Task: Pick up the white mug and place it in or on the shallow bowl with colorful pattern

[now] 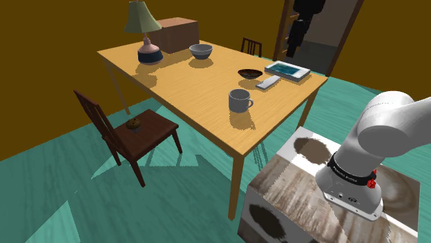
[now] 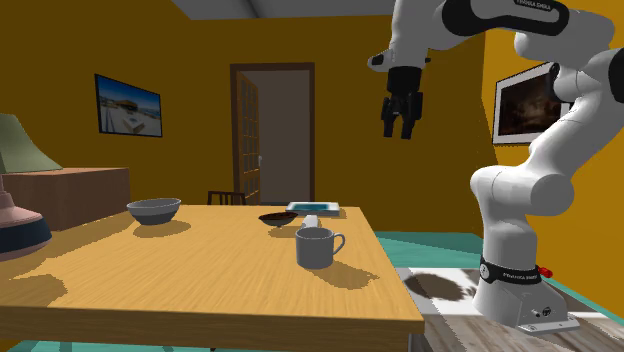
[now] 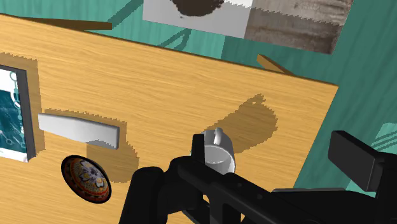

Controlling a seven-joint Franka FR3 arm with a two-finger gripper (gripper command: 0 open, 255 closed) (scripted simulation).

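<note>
Here the gripper (image 2: 403,122) hangs high above the table (image 2: 200,270), jaws apart and empty. The mug (image 3: 218,153) stands upright well below the jaws. The bowl (image 3: 86,179) lies below them too, apart from the mug.

Mug (image 3: 218,151) base behind end effector (image 3: 254,170); book (image 3: 13,114) partly off-frame.
</note>
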